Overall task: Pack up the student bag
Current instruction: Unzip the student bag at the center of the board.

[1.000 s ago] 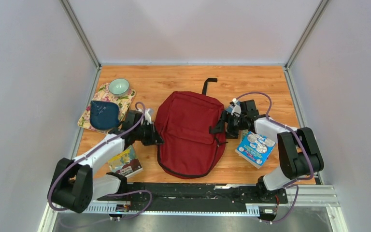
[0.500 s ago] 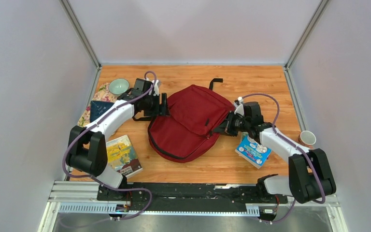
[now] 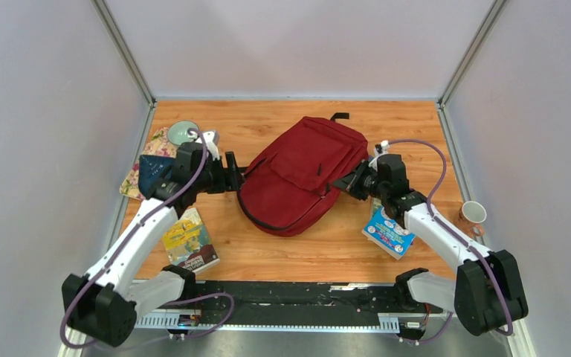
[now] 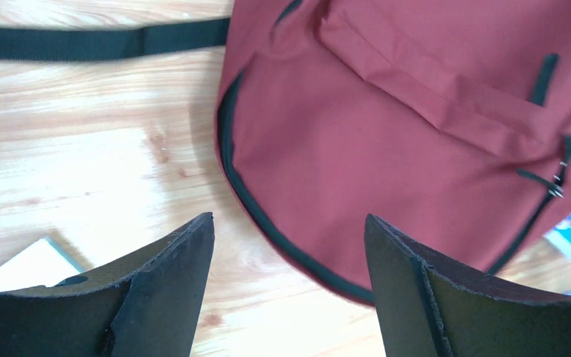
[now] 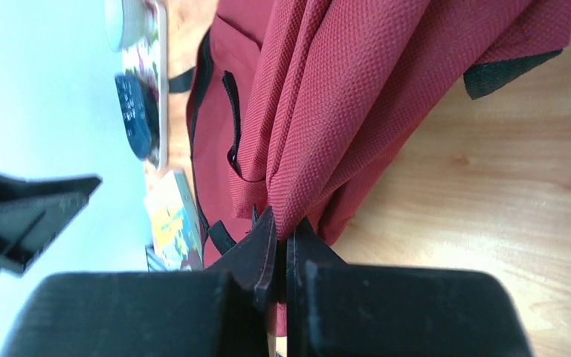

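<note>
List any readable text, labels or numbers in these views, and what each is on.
No text is legible.
Cover print on the blue book: too small to read.
Cover print on the yellow book: blurred, unreadable.
No label or logo shows on the student bag.

No legible txt; print on left book (image 3: 187, 240) & right book (image 3: 391, 230) too small.

The orange-brown wooden table (image 3: 282, 119) carries a dark red fabric backpack (image 3: 305, 171) at its middle, a floral cloth mat (image 3: 129, 183) far left, a yellow picture book (image 3: 187, 239) near left, a blue-and-white picture book (image 3: 389, 232) right, and a brown mug (image 3: 473, 213) by the right edge.
</note>
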Tool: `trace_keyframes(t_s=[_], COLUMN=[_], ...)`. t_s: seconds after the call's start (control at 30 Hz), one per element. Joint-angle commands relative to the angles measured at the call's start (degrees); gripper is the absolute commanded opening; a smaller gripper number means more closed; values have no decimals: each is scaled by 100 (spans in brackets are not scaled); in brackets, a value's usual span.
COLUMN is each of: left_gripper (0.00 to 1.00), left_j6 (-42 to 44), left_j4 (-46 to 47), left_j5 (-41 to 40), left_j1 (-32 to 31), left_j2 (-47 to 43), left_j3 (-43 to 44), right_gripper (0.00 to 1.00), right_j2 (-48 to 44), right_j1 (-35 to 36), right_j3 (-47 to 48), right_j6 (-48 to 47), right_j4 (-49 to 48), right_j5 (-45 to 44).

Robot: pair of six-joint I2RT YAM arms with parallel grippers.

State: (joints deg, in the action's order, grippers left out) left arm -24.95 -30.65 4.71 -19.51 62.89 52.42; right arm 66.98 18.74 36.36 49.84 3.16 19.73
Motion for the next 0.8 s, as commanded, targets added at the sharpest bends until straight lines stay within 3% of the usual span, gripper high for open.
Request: trace_keyframes(t_s=[0.0,0.1,0.23,0.37,0.77], left_gripper=[82,82,82,83,83], left_j6=[-721,-774,-950,-1029,-2522], left_j4=[534,552,1043,1596,3039], left_j5=[452,163,153,223,381], left_j1=[-210,-649,-1562,-2029,-2751], left_j2=[-663,-805,-656,-121,978], left_j3=[-417,-435,-444,-181,-303], right_gripper=[0,0,0,0,0], right_j2=[-509,-747,-880,-1028,-1609], right_j1=[33,147,472,753,1070], right_j3=[486,364,170,-84,-1148], right_j6=[324,526,447,333,447], right_j4=[-439,-491,-720,-729,-948], right_j5=[-1207,-1761,-1806,-1840,-1920])
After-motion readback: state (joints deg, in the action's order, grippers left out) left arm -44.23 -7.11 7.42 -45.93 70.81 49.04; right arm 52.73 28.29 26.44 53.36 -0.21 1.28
